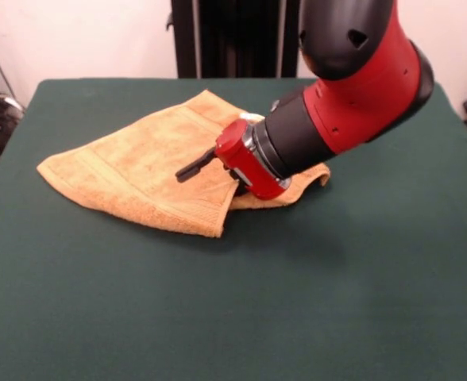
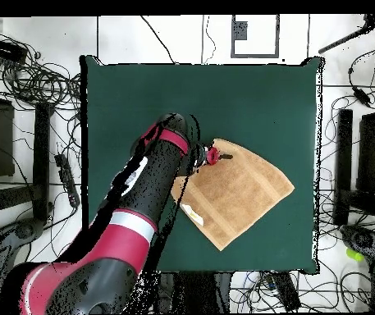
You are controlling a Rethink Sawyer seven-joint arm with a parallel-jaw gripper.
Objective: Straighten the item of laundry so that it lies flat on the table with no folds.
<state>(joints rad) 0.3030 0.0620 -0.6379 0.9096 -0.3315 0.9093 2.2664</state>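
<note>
The orange-tan towel [image 1: 130, 171] lies on the dark green table [image 1: 313, 302], left of centre and towards the far side. It is not flat: a layer is folded over along its near right edge, and a corner sticks out to the right under the arm. In the overhead view the towel [image 2: 244, 193] sits at the table's [image 2: 141, 98] lower right, with a white tag [image 2: 194, 215] at its left edge. My gripper [image 1: 187, 170] reaches sideways, low over the towel's middle, open with the towel's upper layer between its fingers. In the overhead view it [image 2: 225, 155] is at the towel's upper left corner.
The red and black arm [image 1: 353, 87] comes down from the top right and hides part of the towel's far right side. Cables and equipment [image 2: 26, 82] lie on the floor around the table.
</note>
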